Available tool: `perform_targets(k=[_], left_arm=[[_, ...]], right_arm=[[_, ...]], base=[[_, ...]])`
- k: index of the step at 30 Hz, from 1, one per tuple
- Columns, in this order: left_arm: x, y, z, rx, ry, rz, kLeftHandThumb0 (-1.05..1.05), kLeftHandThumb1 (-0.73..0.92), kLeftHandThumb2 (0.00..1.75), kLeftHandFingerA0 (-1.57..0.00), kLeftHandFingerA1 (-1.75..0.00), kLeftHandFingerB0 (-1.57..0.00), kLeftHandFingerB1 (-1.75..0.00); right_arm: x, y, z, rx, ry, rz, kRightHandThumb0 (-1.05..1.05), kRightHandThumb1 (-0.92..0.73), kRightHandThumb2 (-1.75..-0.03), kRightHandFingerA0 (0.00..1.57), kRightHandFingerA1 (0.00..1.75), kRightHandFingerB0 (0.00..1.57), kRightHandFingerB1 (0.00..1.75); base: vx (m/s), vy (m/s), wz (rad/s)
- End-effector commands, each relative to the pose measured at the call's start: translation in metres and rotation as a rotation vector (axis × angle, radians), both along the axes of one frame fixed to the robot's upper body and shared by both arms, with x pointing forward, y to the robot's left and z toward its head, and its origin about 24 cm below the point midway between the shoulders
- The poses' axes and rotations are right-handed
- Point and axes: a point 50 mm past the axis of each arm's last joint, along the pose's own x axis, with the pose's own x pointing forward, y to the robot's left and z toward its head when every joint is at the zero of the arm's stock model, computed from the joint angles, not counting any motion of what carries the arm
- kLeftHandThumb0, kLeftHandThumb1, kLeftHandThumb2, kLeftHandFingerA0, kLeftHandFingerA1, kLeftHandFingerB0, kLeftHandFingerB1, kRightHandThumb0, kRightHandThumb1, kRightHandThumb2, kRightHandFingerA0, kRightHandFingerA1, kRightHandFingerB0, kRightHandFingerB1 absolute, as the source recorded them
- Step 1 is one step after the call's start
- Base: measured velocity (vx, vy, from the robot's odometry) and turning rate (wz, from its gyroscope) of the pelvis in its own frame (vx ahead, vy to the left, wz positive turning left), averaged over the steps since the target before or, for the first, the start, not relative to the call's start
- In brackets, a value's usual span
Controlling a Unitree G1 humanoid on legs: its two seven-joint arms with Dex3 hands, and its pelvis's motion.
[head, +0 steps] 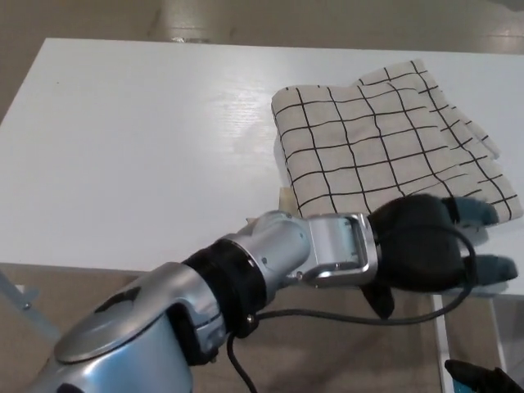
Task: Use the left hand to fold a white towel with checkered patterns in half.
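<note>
Where it lies on the right part of the white counter [139, 155], the white towel [385, 147] with its black checkered lines is folded over on itself, with layered edges stepping out along its right side and a slightly rumpled, mostly flat top. Its left edge runs roughly straight toward the near side, and its near right corner reaches close to the counter's front edge. A small strip of pale tape [285, 201] shows on the counter just beside the towel's near left corner. Over the towel's near edge sits the left hand [426, 250], black, reaching across from the lower left on a silver forearm [270, 262] with a metal wrist bracket; its fingers [475, 211] are spread apart and point to the right, one lying across the towel's near right corner and another lower, just short of the counter's front edge. It grips nothing, though whether the fingertips touch the cloth cannot be told. A black cable [344, 315] loops beneath the wrist. Below the counter's front edge a wood-toned floor [344, 360] shows. The right hand is only partly in sight, at the bottom right corner.
</note>
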Motion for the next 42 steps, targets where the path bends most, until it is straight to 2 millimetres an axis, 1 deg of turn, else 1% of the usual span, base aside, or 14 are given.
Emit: perform_targets(k=[1, 5, 7, 8, 9, 12, 14, 16, 20, 22, 23, 33, 35, 42], left_arm=[[-0.01, 0.013, 0.06, -0.1, 0.173, 0.067, -0.99, 0.52, 0.9, 0.0, 0.0, 0.0, -0.08], [-0.036, 0.02, 0.1, -0.244, 0.202, -0.037, -1.0, 0.55, 0.91, 0.0, 0.0, 0.0, -0.09], [-0.046, 0.028, 0.12, -0.314, 0.221, -0.087, -1.01, 0.56, 0.93, 0.0, 0.0, 0.0, -0.09], [-0.05, 0.032, 0.127, -0.343, 0.236, -0.103, -0.96, 0.66, 0.61, 0.0, 0.0, 0.0, 0.0], [-0.053, 0.034, 0.131, -0.361, 0.247, -0.112, -0.96, 0.66, 0.61, 0.0, 0.0, 0.0, 0.0], [-0.066, 0.048, 0.147, -0.466, 0.377, -0.126, -0.95, 0.62, 0.62, 0.0, 0.0, 0.0, -0.04], [-0.075, 0.06, 0.153, -0.528, 0.487, -0.139, -0.95, 0.62, 0.62, 0.0, 0.0, 0.0, -0.04], [-0.083, 0.077, 0.159, -0.608, 0.574, -0.15, -0.69, 0.43, 0.75, 0.0, 0.0, 0.0, -0.2], [-0.094, 0.116, 0.163, -0.703, 0.607, -0.138, -0.3, 0.29, 0.71, 0.0, -0.26, 0.0, -0.42], [-0.098, 0.133, 0.159, -0.712, 0.653, -0.122, -0.2, 0.44, 0.91, 0.0, -0.5, -0.03, -0.5], [-0.102, 0.147, 0.153, -0.712, 0.72, -0.103, -0.41, 0.42, 0.63, -0.16, -0.35, -0.19, -0.41], [-0.141, 0.206, 0.097, -0.715, 1.163, 0.064, -0.24, 0.31, 0.84, 0.0, -0.5, -0.01, -0.49], [-0.156, 0.229, 0.072, -0.799, 1.321, 0.153, -0.57, 0.39, 0.67, -0.13, -0.36, -0.26, -0.44], [-0.185, 0.269, 0.018, -0.865, 1.502, 0.309, -0.52, 0.38, 0.65, -0.16, -0.36, -0.34, -0.44]], right_arm=[[-0.01, -0.004, -0.008, 0.038, 0.057, -0.002, -0.43, -0.82, -0.63, 0.53, 0.85, 0.58, 0.69], [-0.009, -0.004, -0.011, 0.039, 0.073, -0.023, -0.47, -0.8, -0.63, 0.51, 0.85, 0.6, 0.7], [-0.01, -0.004, -0.013, 0.079, 0.092, 0.001, -0.51, -0.82, -0.64, 0.45, 0.96, 0.51, 0.99], [-0.01, -0.005, -0.014, 0.104, 0.102, 0.017, -0.5, -0.83, -0.64, 0.41, 0.93, 0.49, 0.99], [-0.011, -0.006, -0.015, 0.121, 0.108, 0.026, -0.5, -0.83, -0.64, 0.41, 0.93, 0.49, 0.99], [-0.014, -0.009, -0.019, 0.103, 0.163, 0.037, -0.59, -0.87, -0.65, 0.35, 0.67, 0.49, 0.56], [-0.016, -0.009, -0.022, 0.091, 0.21, 0.03, -0.59, -0.87, -0.65, 0.35, 0.67, 0.49, 0.56], [-0.019, -0.008, -0.023, 0.062, 0.191, -0.016, -0.52, -0.8, -0.63, 0.47, 0.96, 0.55, 0.7], [-0.03, -0.008, -0.021, 0.014, 0.138, -0.054, -0.45, -0.79, -0.64, 0.41, 0.81, 0.52, 0.63], [-0.033, -0.008, -0.022, 0.014, 0.146, -0.059, -0.45, -0.81, -0.64, 0.41, 0.81, 0.47, 0.58], [-0.034, -0.008, -0.024, 0.024, 0.157, -0.065, -0.44, -0.8, -0.63, 0.4, 0.79, 0.46, 0.57], [-0.048, -0.021, -0.029, 0.042, 0.234, -0.104, -0.45, -0.8, -0.64, 0.4, 0.75, 0.46, 0.58], [-0.055, -0.019, -0.033, 0.032, 0.272, -0.09, -0.46, -0.79, -0.64, 0.36, 0.66, 0.43, 0.56], [-0.064, -0.014, -0.04, 0.031, 0.317, -0.089, -0.45, -0.8, -0.63, 0.38, 0.66, 0.43, 0.54]], base=[[0.0, 0.0, 0.0], [0.0, 0.0, 0.0], [0.0, 0.0, 0.0], [0.0, 0.0, 0.0], [0.0, 0.0, 0.0], [0.0, 0.0, 0.0], [0.0, 0.0, 0.0], [0.0, 0.0, 0.0], [0.0, 0.0, 0.0], [0.0, 0.0, 0.0], [0.0, 0.0, 0.0], [0.0, 0.0, 0.0], [0.0, 0.0, 0.0], [0.0, 0.0, 0.0]])
